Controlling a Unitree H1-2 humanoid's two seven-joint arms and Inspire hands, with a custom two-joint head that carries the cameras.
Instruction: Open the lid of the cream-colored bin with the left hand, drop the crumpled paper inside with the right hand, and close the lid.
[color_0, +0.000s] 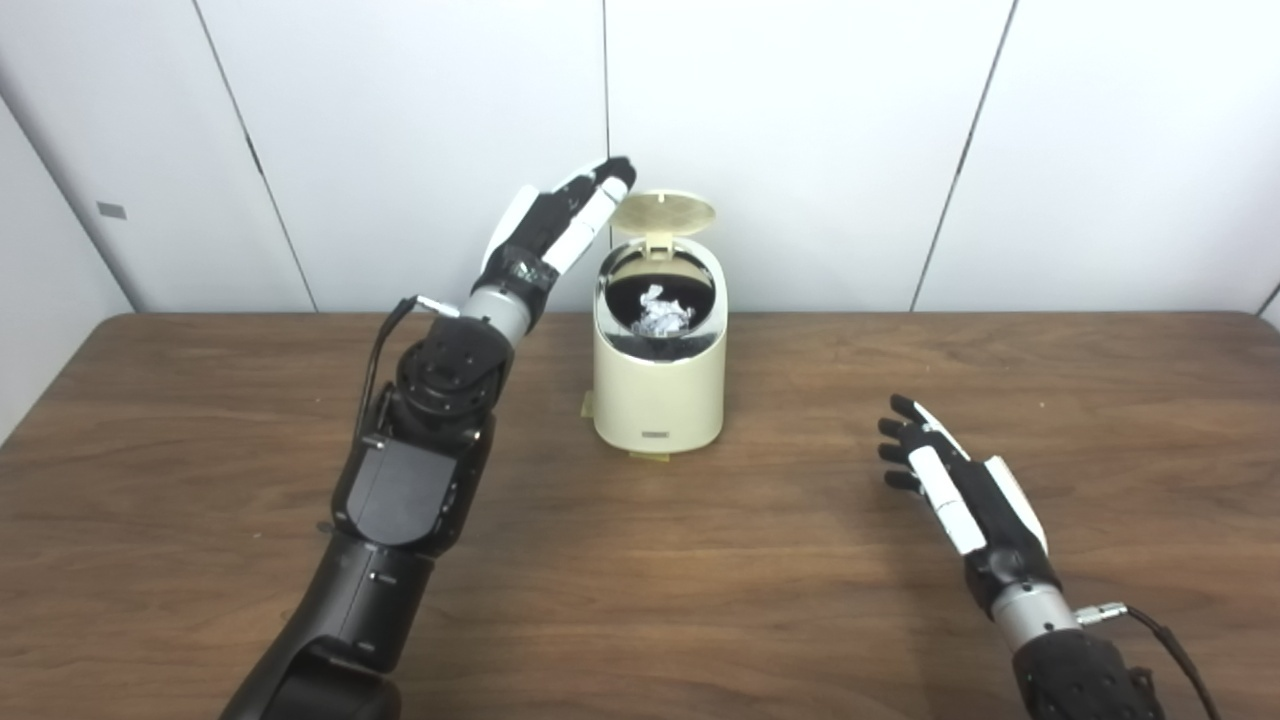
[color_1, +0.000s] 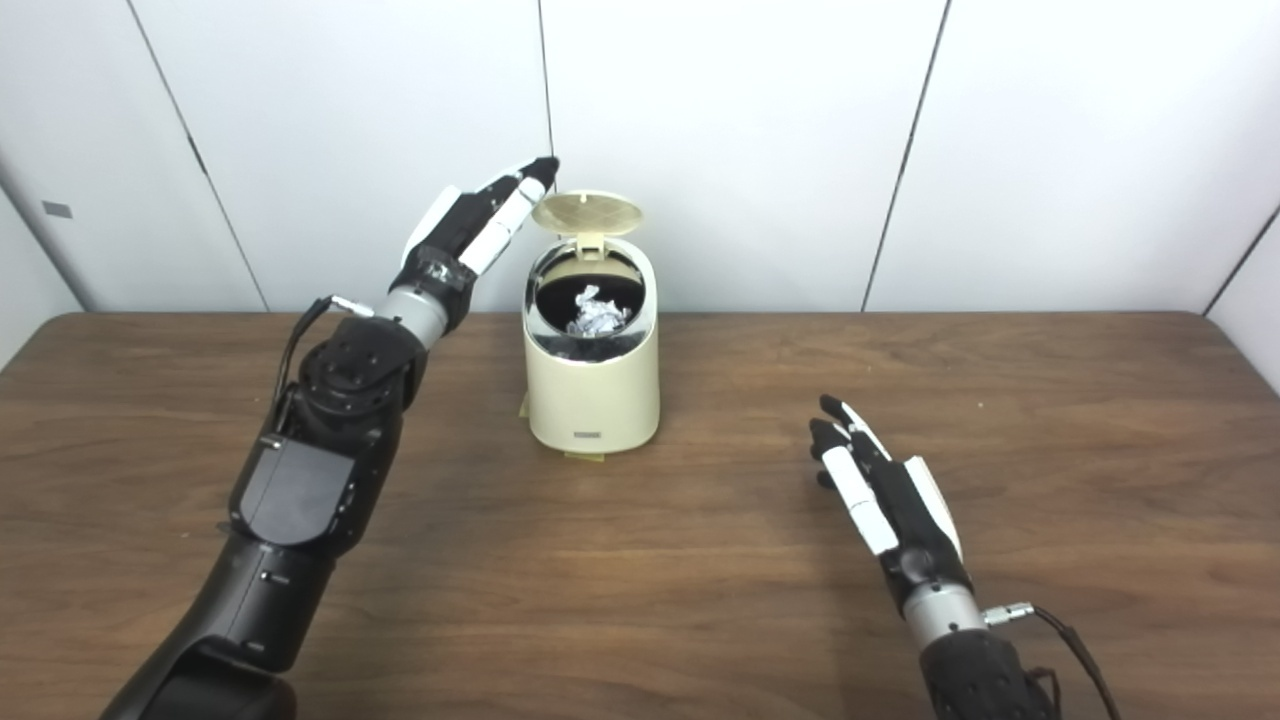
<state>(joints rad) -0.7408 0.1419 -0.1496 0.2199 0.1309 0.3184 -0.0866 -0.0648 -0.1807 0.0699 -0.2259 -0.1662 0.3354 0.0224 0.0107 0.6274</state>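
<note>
White wall panels are backing the tabletop (color_0: 700, 560). Bin (color_0: 658, 370) is standing lid (color_0: 664, 212) raised; crumpled paper (color_0: 662, 312) is lying inside, bottom hidden. Left hand (color_0: 553, 228) is reaching beside the lid, fingers released; right hand (color_0: 955, 490) is hovering, grasping nothing.

brown wood-grain table (color_0: 760, 560); white panelled wall (color_0: 820, 130) behind, dark seams between panels.

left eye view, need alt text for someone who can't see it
A cream bin stands on a wooden table with its lid up and crumpled paper inside. The left hand is raised beside the lid; the right hand is open and empty.
</note>
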